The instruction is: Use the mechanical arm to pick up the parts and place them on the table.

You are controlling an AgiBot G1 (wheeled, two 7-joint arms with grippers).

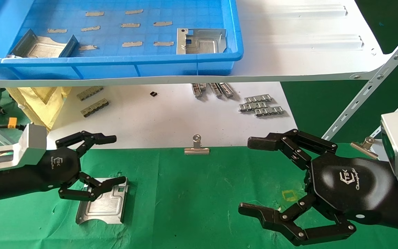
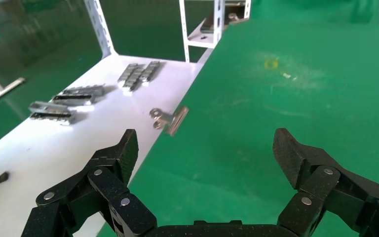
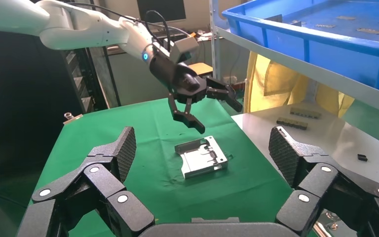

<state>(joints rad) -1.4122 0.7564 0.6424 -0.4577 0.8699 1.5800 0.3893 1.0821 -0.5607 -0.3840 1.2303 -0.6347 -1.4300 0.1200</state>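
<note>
Left hand (image 1: pixel 97 169) spread wide, holding nothing, just above a metal plate (image 1: pixel 104 202) lying flat on the green table (image 1: pixel 192 193), right hand (image 1: pixel 271 180) also spread empty, away from the plate, two more plates (image 1: pixel 200 41) in the blue tray (image 1: pixel 116 65) beyond.

the head view looks steeply down from above onto the green counter (image 1: pixel 192 193) and the shelf over it. the left wrist view sits close behind the left tool (image 2: pixel 205 163), facing across the cloth toward the binder clip (image 2: pixel 170 118). the right wrist view faces the opposite way, past the right tool (image 3: pixel 200 153). all share the counter.
</note>
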